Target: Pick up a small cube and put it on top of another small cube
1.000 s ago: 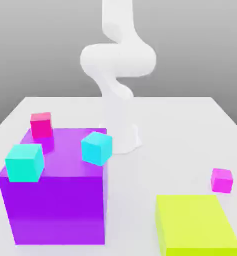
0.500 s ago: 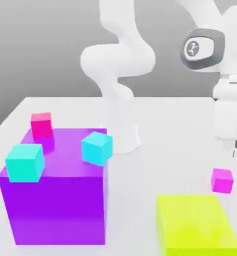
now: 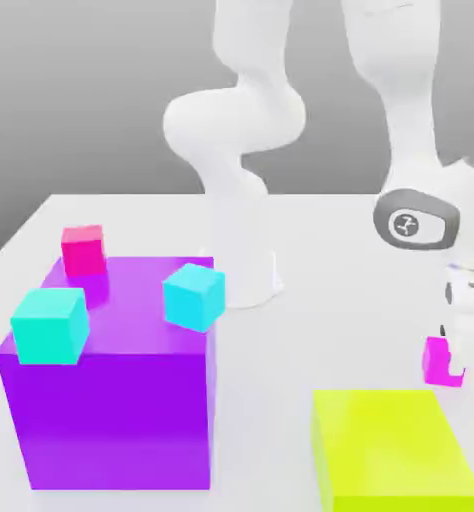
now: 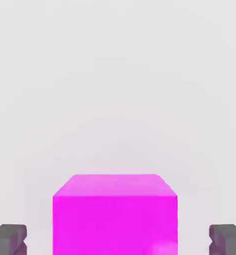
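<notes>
The small magenta cube (image 3: 436, 365) rests on the white table at the exterior view's right. My gripper (image 3: 452, 358) has come down over it and hides its right part. In the hand view the magenta cube (image 4: 115, 214) sits between the two grey fingertips (image 4: 8, 239), with a gap on each side, so my gripper (image 4: 117, 240) is open and holds nothing. The rose-pink small cube (image 3: 83, 250) stands on the far left corner of the big purple block (image 3: 111, 410).
Two cyan cubes (image 3: 49, 325) (image 3: 194, 295) also sit on top of the purple block. A yellow-green block (image 3: 391, 450) lies just in front of the magenta cube. The arm's white base (image 3: 243, 280) stands mid-table.
The arm swung in at the exterior view's right and dropped from above the magenta cube down around it. The fingers stayed wide. No cube has moved.
</notes>
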Controlling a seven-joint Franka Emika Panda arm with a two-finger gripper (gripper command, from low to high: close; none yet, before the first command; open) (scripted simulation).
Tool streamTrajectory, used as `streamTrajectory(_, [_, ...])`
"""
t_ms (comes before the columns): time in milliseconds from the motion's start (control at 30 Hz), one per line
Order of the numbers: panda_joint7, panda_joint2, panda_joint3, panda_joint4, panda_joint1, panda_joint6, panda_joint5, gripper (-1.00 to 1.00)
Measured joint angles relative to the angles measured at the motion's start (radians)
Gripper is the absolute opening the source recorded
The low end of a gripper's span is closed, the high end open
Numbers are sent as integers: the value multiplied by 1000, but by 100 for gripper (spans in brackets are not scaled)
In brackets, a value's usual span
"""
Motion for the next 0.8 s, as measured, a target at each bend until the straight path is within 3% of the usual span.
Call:
streamTrajectory(233, [3, 0, 1, 0, -2, -1, -3, -100])
streamTrajectory(567, [-218, -211, 207, -50, -148, -148, 271, -100])
streamTrajectory(800, [-136, -295, 90, -9, -295, -248, 222, -100])
